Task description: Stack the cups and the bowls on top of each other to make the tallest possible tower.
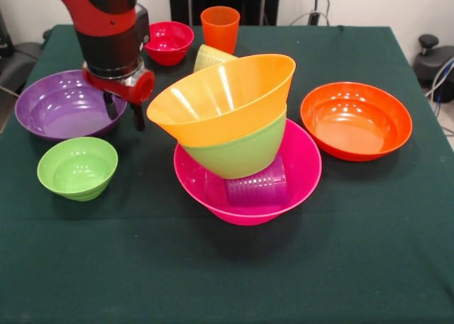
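The near part of the surface lies bare, giving open passage. The leaning tower blocks the centre, its yellow-orange bowl tilting toward the gripper, leaving a narrow gap. The purple bowl and small green bowl crowd one side, the orange-red bowl the other.

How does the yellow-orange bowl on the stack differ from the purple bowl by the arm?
The yellow-orange bowl sits tilted atop the medium green bowl, leaning toward picture left; the purple bowl rests level on the table. The yellow-orange bowl is part of the tower in the pink bowl; the purple bowl stands alone, with the pincer at its rim. Both are large, glossy, round and empty.
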Motion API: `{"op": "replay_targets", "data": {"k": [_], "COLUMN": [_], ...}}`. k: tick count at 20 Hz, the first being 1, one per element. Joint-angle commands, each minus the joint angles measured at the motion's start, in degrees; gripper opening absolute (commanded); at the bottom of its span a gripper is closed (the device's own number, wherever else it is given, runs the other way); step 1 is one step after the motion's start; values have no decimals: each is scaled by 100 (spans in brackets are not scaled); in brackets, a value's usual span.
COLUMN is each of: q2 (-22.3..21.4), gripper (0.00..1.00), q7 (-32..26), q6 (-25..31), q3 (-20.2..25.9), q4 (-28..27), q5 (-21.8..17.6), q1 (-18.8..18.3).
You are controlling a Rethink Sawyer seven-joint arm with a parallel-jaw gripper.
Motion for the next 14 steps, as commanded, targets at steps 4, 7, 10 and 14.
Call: {"op": "replay_targets", "data": {"k": [4,7,10,14], "q2": [638,745,709,651], "gripper": [100,100,100,0], "q7": [167,425,282,71], "q6": [2,-138,-132,-51], "q3": [-179,-282,-268,-239], "q4": [-591,-649,-648,-621], "q5": [-129,-28,-23,-64], "q1": [222,252,201,148]}}
